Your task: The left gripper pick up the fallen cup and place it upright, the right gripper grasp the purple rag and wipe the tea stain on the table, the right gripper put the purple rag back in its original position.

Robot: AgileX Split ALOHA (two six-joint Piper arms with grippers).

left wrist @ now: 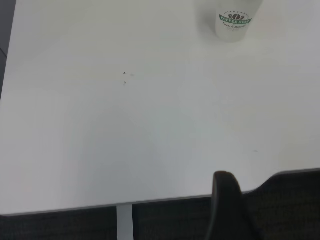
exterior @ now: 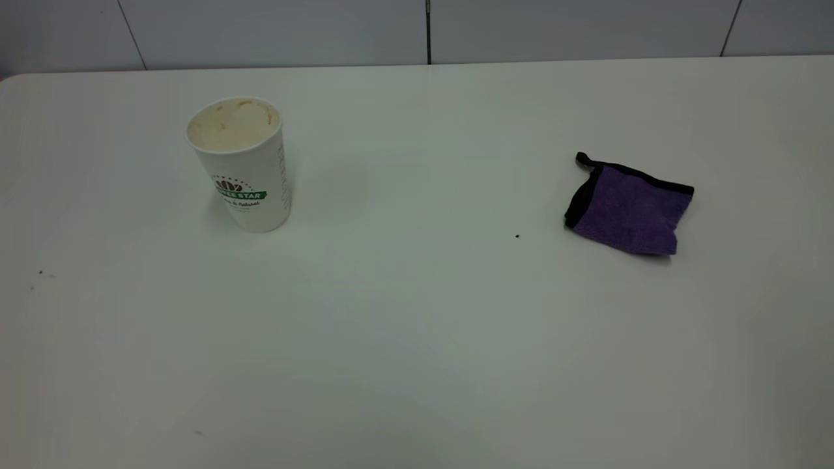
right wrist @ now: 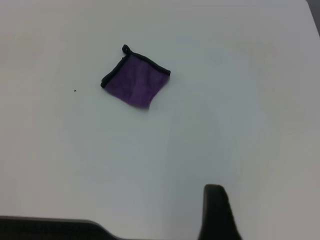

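The cup (exterior: 242,166) stands upright at the back left of the table (exterior: 417,339), mouth up, its inside tan-stained. It also shows in the left wrist view (left wrist: 234,20), far from my left gripper (left wrist: 227,210), which hangs back over the table's edge. The purple rag (exterior: 627,207) lies flat at the right, black loop tab towards the back. It also shows in the right wrist view (right wrist: 135,84), well away from my right gripper (right wrist: 216,212), which holds nothing. Neither gripper appears in the exterior view. No amber tea stain shows on the table.
A tiny black speck (exterior: 517,236) lies left of the rag, and it also shows in the right wrist view (right wrist: 75,91). More small specks (exterior: 40,272) sit near the left edge. A grey panelled wall (exterior: 427,29) runs behind the table.
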